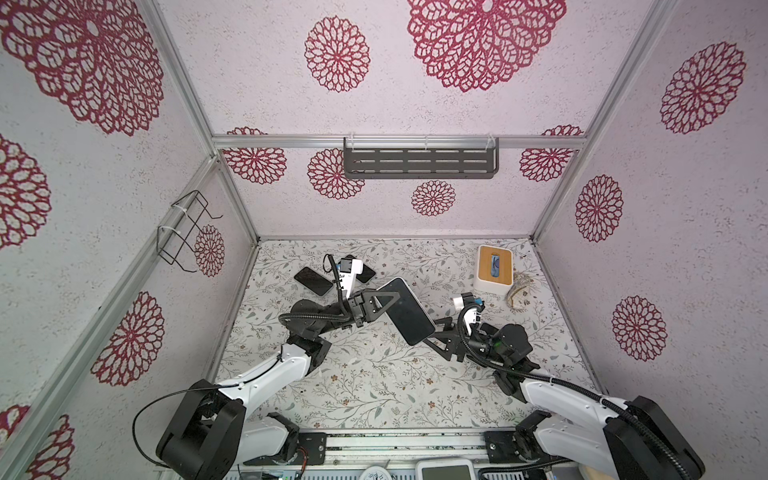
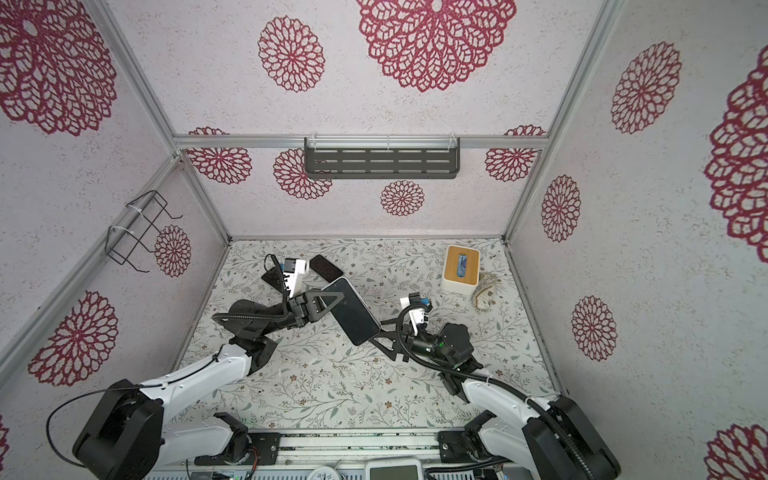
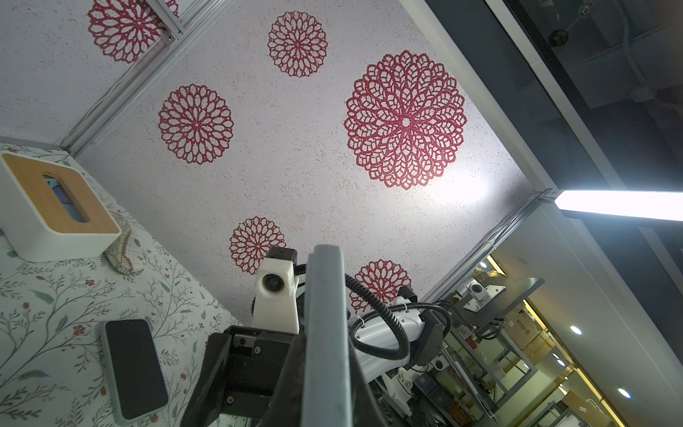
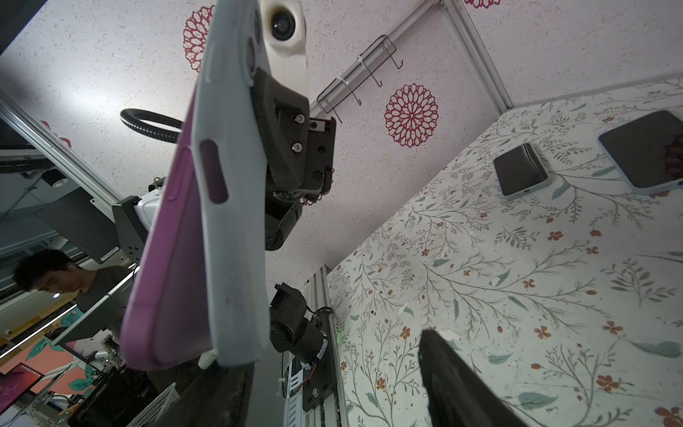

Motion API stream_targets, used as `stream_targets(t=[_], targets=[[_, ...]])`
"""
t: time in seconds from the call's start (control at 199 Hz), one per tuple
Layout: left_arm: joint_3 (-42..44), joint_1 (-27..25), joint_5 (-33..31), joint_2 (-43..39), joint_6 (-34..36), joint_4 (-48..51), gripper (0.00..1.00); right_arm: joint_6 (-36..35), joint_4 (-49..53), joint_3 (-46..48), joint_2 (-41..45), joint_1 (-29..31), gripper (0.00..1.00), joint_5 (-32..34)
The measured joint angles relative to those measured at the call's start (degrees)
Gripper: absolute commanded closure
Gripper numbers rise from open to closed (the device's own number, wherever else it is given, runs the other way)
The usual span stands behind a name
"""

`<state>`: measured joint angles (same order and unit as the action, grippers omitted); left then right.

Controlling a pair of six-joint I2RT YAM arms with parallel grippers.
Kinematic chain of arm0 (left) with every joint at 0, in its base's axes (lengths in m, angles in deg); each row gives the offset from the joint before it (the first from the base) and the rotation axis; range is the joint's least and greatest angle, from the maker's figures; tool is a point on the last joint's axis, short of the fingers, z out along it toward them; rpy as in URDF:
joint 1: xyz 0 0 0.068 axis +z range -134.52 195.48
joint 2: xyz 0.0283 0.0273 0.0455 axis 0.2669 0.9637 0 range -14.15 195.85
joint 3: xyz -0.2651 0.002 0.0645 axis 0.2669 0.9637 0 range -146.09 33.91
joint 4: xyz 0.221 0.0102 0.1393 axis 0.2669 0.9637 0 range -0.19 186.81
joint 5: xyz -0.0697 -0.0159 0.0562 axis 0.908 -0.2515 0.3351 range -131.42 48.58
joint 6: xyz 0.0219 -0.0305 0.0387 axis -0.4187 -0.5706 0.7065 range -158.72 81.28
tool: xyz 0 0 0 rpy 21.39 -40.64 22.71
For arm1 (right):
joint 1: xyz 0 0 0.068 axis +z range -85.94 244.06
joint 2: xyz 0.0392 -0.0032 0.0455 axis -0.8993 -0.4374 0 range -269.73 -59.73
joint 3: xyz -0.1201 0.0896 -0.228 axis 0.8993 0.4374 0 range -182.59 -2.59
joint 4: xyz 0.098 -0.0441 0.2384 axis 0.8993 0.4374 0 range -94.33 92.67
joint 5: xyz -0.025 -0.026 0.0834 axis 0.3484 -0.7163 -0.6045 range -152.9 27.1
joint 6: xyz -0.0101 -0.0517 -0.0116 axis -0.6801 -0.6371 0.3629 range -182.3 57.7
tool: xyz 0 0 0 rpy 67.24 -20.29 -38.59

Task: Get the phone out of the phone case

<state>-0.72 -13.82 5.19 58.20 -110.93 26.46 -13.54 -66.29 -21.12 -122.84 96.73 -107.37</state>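
A purple phone (image 4: 166,258) sits in a pale grey phone case (image 4: 233,222) and is held tilted in the air over the middle of the table, dark screen up (image 1: 405,311) (image 2: 351,309). In the right wrist view the phone's purple edge stands apart from the case along one long side. My left gripper (image 1: 395,296) (image 2: 338,296) (image 3: 325,369) is shut on the upper end, with the case's edge between its jaws. My right gripper (image 1: 434,334) (image 2: 380,333) (image 4: 330,351) is open at the lower end, one finger right under that end, the other apart.
Two other phones (image 1: 313,280) (image 1: 365,272) lie on the floral table behind the left arm. A white tissue box with a wooden lid (image 1: 494,268) and a small cloth pouch (image 1: 519,293) stand at the back right. A wire rack (image 1: 183,232) hangs on the left wall.
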Motion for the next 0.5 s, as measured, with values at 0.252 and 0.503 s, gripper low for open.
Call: stream_targets(t=[0.252,0.503], targets=[[0.3,0.0,0.0,0.0,2.0,0.2,1.0,1.4,0.3,-0.6,-1.2,-1.3,0.28,-0.7],[0.3,0.1,-0.4,-1.1,6.4,5.4,1.0,1.9,2.6,-1.0,-1.4,-2.1,0.28,-2.1]])
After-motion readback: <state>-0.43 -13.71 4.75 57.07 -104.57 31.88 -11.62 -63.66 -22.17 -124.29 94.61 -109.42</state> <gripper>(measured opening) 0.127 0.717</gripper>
